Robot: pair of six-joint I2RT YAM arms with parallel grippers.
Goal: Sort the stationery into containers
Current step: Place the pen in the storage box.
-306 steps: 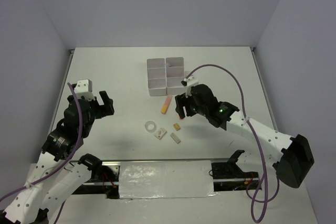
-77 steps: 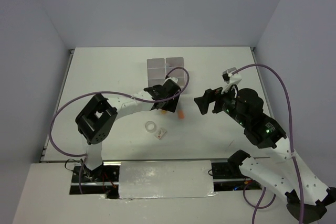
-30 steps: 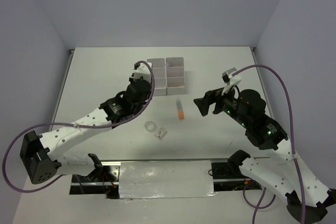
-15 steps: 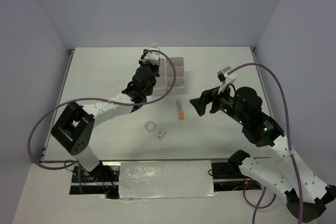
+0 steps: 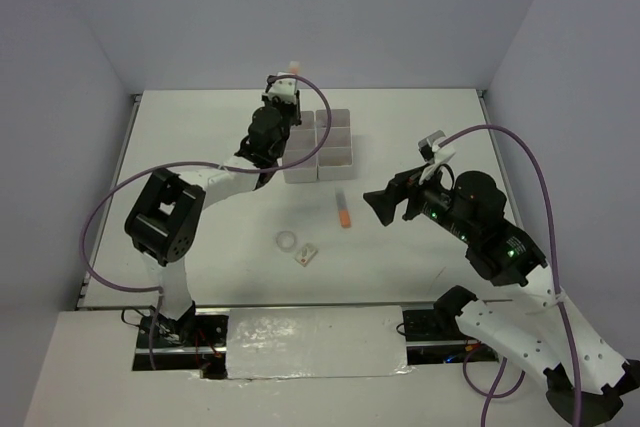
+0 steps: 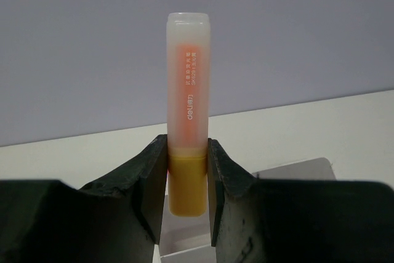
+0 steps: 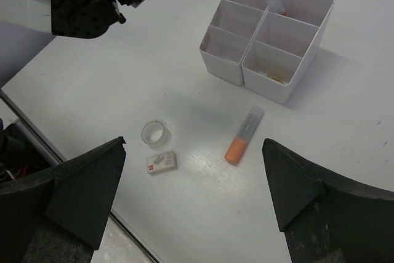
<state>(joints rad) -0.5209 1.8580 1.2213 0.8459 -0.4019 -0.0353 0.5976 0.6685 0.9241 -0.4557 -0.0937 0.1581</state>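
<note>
My left gripper (image 6: 186, 146) is shut on a peach and yellow highlighter (image 6: 188, 84), which stands upright between the fingers. In the top view this gripper (image 5: 283, 87) is raised over the far left part of the containers (image 5: 300, 175), a white six-box block (image 7: 271, 87). An orange highlighter (image 5: 343, 209) with a clear cap lies on the table in front of the block (image 7: 243, 137). Nearer to me lie a clear tape ring (image 7: 156, 133) and a white eraser (image 7: 162, 162). My right gripper (image 7: 194, 146) hangs open high over these items, holding nothing.
The right arm's gripper (image 5: 380, 197) sits right of the orange highlighter. Small items lie in the block's right-hand boxes. The table's metal front edge with silver tape (image 5: 315, 342) runs along the near side. Grey walls close the back and sides.
The left arm has swung away from me, carrying the highlighter from beside the block to above its far left end. The right gripper has risen.
</note>
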